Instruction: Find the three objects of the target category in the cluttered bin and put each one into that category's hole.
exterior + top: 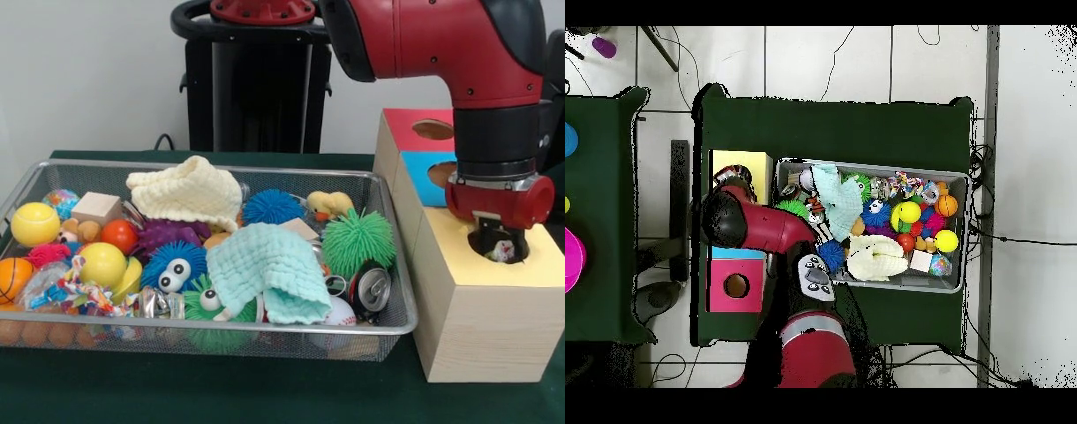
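The wire mesh bin (221,329) fills the left of the table and shows in the overhead view (885,166) too. My gripper (500,247) is down at the round hole of the yellow-topped box (477,309), right of the bin. It is shut on a small knotted cloth toy (500,252), which shows between the fingers at the hole's mouth. Another knotted toy of mixed red, blue, yellow and white strips (75,296) lies in the bin's front left corner, and in the overhead view (908,184) at its far edge. No third one shows.
A blue-topped box (422,177) and a red-topped box (410,124) stand behind the yellow one. The bin holds a mint washcloth (269,269), a pale yellow washcloth (187,190), spiky balls (357,240), a can (369,287) and yellow balls (35,223).
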